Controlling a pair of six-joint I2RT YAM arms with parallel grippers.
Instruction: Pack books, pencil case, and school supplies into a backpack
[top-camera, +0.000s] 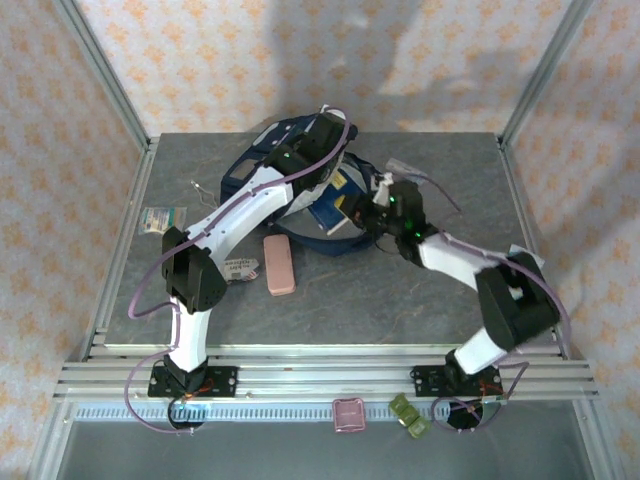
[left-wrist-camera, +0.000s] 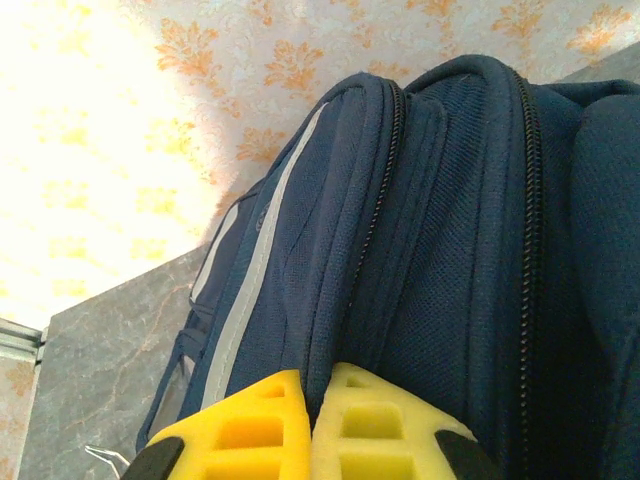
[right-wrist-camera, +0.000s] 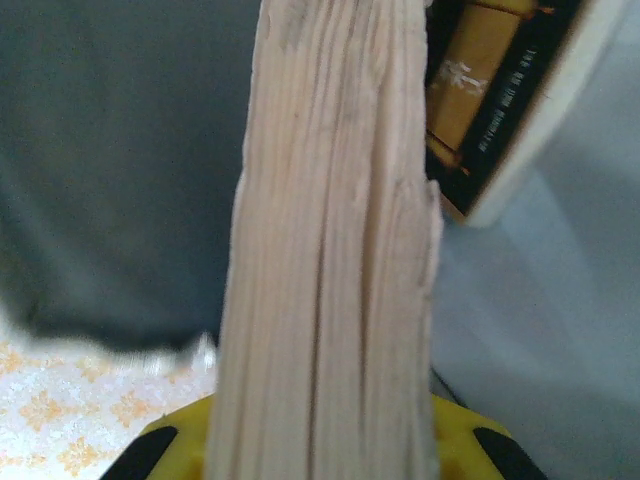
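The navy backpack (top-camera: 262, 160) with grey stripes lies at the back centre of the table. My left gripper (left-wrist-camera: 312, 400) is shut on a fold of the backpack (left-wrist-camera: 440, 250) fabric beside a zip; from above the left gripper (top-camera: 325, 132) sits at the bag's top edge. My right gripper (right-wrist-camera: 320, 445) is shut on a book (right-wrist-camera: 330, 250), seen edge-on by its pale pages. From above the right gripper (top-camera: 372, 215) meets a dark blue book (top-camera: 328, 212) at the bag's mouth. A dark cover with an orange picture (right-wrist-camera: 490, 80) shows behind. The pink pencil case (top-camera: 279, 264) lies in front of the bag.
A white printed packet (top-camera: 240, 268) lies beside the left arm. A greenish-white packet (top-camera: 162, 218) and a bent wire (top-camera: 200, 187) lie at the left. A clear packet (top-camera: 405, 170) lies at the back right. Metal frame posts and rails ring the table.
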